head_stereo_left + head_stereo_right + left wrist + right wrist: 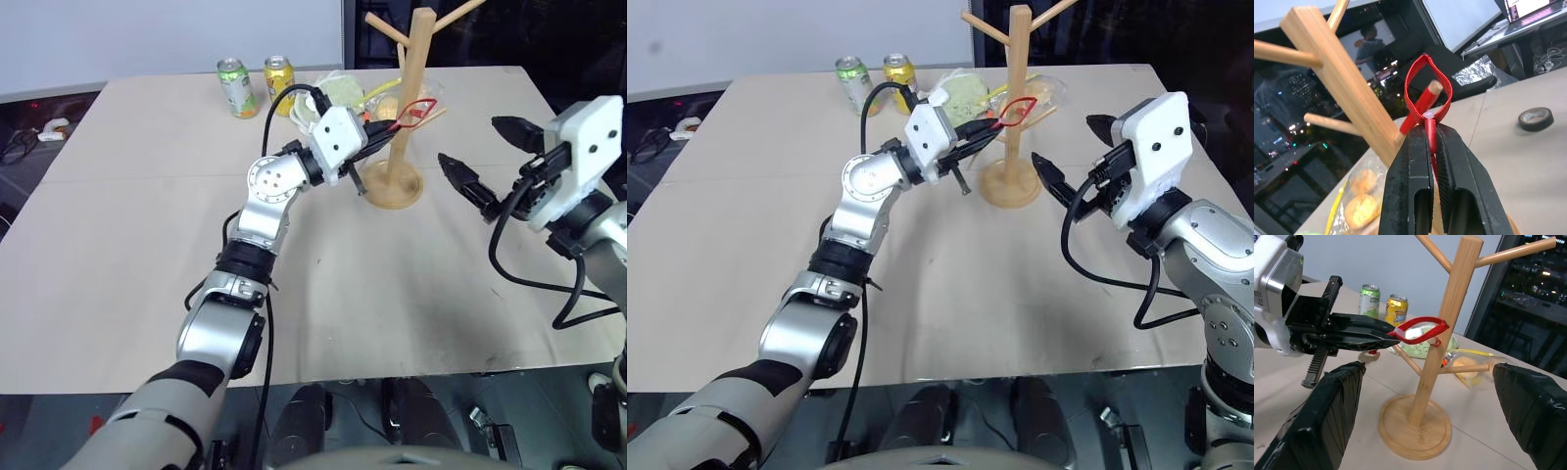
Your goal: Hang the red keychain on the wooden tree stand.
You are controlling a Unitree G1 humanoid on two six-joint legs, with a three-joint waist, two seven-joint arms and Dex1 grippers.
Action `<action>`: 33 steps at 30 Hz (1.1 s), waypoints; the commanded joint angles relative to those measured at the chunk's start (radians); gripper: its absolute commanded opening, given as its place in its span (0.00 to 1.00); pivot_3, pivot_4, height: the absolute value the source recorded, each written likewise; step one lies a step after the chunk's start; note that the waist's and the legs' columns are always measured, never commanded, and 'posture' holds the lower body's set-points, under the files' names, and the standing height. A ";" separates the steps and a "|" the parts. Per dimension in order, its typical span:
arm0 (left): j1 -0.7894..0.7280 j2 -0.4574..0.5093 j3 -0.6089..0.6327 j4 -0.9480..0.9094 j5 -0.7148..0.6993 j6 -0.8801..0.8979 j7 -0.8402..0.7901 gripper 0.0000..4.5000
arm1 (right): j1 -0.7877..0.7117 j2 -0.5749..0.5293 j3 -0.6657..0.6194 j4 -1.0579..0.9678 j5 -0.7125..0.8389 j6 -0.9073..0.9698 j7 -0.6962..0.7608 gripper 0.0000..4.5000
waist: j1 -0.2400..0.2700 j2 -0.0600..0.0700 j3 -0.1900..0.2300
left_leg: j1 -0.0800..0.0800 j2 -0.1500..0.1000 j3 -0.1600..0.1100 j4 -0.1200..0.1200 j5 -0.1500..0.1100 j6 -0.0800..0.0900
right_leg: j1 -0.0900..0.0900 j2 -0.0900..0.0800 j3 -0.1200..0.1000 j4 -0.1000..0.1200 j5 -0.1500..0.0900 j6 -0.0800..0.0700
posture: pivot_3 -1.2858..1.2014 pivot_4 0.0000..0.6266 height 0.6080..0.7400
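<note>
Beige table (147, 294): our left gripper (1429, 128) pinched the thin red loop keychain (1426, 90) around the light-wood tree stand's (1447, 328) red-tipped peg (1420, 105); we'd seat it deeper before releasing. Right gripper's (1425, 416) fingers spread wide nearby.

The red keychain (1420, 329), loop open, is level beside the upright wooden tree stand (1442, 328), around its red-tipped peg.

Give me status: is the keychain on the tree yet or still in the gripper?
Done: the left gripper is shut on the red keychain and has it up at the wooden tree stand. In hand: the loop appears lined up around the red-tipped peg, though whether it bears on the peg is unclear. Left: seat the loop, release, withdraw. The right gripper hangs open beside the stand.
</note>
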 commanded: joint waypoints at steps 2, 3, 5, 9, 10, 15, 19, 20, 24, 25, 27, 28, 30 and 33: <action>-0.028 -0.010 -0.004 0.004 0.017 -0.053 0.018 0.01 | 0.002 -0.006 -0.016 -0.026 0.008 -0.006 -0.012 1.00 | -0.001 0.000 0.000 | 0.000 0.000 0.000 0.000 0.000 0.000 | 0.000 0.000 0.000 0.000 0.000 0.000 | 0.52 0.24 1.00; -0.029 -0.010 -0.006 0.010 0.025 -0.061 0.021 0.01 | 0.002 -0.006 -0.016 -0.025 0.008 -0.007 -0.013 1.00 | -0.001 0.000 0.000 | 0.000 0.000 0.000 0.000 0.000 0.000 | 0.000 0.000 0.000 0.000 0.000 0.000 | 0.52 0.24 1.00; -0.033 -0.004 -0.015 0.023 0.054 -0.076 0.034 0.01 | 0.002 -0.006 -0.015 -0.024 0.010 -0.007 -0.014 1.00 | -0.001 0.000 0.000 | 0.000 0.000 0.000 0.000 0.000 0.000 | 0.000 0.000 0.000 0.000 0.000 0.000 | 0.52 0.24 1.00; -0.042 0.015 -0.036 0.050 0.130 -0.091 0.084 0.01 | 0.004 -0.005 -0.015 -0.023 0.011 -0.008 -0.016 1.00 | 0.000 0.000 0.000 | 0.000 0.000 0.000 0.000 0.000 0.000 | 0.000 0.000 0.000 0.000 0.000 0.000 | 0.52 0.24 1.00; -0.045 0.018 -0.040 0.056 0.143 -0.092 0.097 0.01 | 0.003 -0.005 -0.015 -0.020 0.010 -0.009 -0.016 1.00 | -0.001 0.000 0.000 | 0.000 0.000 0.000 0.000 0.000 0.000 | 0.000 0.000 0.000 0.000 0.000 0.000 | 0.52 0.24 1.00; -0.068 0.024 -0.041 0.083 0.171 -0.090 0.137 0.01 | 0.000 -0.001 -0.011 -0.012 0.007 -0.013 -0.019 1.00 | 0.000 0.000 0.000 | 0.000 0.000 0.000 0.000 0.000 0.000 | 0.000 0.000 0.000 0.000 0.000 0.000 | 0.52 0.24 1.00; -0.069 0.026 -0.028 0.083 0.145 -0.067 0.121 0.34 | 0.004 0.000 -0.010 -0.010 0.005 -0.018 -0.017 1.00 | -0.001 0.000 0.000 | 0.000 0.000 0.000 0.000 0.000 0.000 | 0.000 0.000 0.000 0.000 0.000 0.000 | 0.52 0.24 1.00; -0.065 0.028 -0.022 0.077 0.133 -0.049 0.112 0.45 | 0.006 0.000 -0.009 -0.009 0.004 -0.021 -0.015 1.00 | -0.001 0.000 0.000 | 0.000 0.000 0.000 0.000 0.000 0.000 | 0.000 0.000 0.000 0.000 0.000 0.000 | 0.52 0.24 1.00; -0.042 0.058 0.019 0.033 0.047 0.036 0.041 0.90 | 0.013 -0.012 -0.008 0.008 -0.006 -0.035 0.006 1.00 | -0.004 0.000 0.000 | 0.000 0.000 0.000 0.000 0.000 0.000 | 0.000 0.000 0.000 0.001 0.000 0.000 | 0.52 0.24 1.00; -0.034 0.070 0.032 0.015 0.020 0.059 0.019 0.99 | 0.015 -0.017 -0.007 0.015 -0.008 -0.040 0.015 1.00 | -0.005 0.000 0.000 | 0.000 0.000 0.000 0.000 0.000 0.000 | 0.000 0.000 0.000 0.001 0.000 0.000 | 0.52 0.24 1.00; -0.019 0.098 0.059 -0.021 -0.031 0.129 -0.017 0.99 | 0.020 -0.034 -0.004 0.031 -0.016 -0.052 0.039 1.00 | -0.006 0.000 0.000 | 0.001 0.000 0.000 0.000 0.000 0.000 | 0.000 0.000 0.000 0.001 0.000 0.000 | 0.52 0.24 1.00; -0.006 0.124 0.081 -0.054 -0.081 0.212 -0.060 0.99 | 0.022 -0.052 0.002 0.045 -0.024 -0.064 0.063 1.00 | -0.007 0.000 0.000 | 0.000 0.001 0.000 0.000 0.000 0.000 | 0.000 0.001 0.000 0.001 0.000 0.000 | 0.52 0.24 1.00; 0.020 0.191 0.120 -0.140 -0.181 0.405 -0.144 0.99 | 0.024 -0.090 0.004 0.081 -0.030 -0.085 0.118 1.00 | -0.010 0.000 0.000 | 0.000 0.001 0.000 0.000 0.000 0.000 | -0.001 0.001 0.000 0.001 0.000 0.000 | 0.52 0.24 1.00; 0.047 0.309 0.144 -0.253 -0.280 0.715 -0.225 0.99 | 0.018 -0.142 -0.005 0.135 -0.024 -0.110 0.194 1.00 | -0.022 0.000 0.000 | 0.000 0.001 0.000 0.000 0.000 0.000 | -0.001 0.001 0.000 0.001 0.000 0.000 | 0.52 0.24 1.00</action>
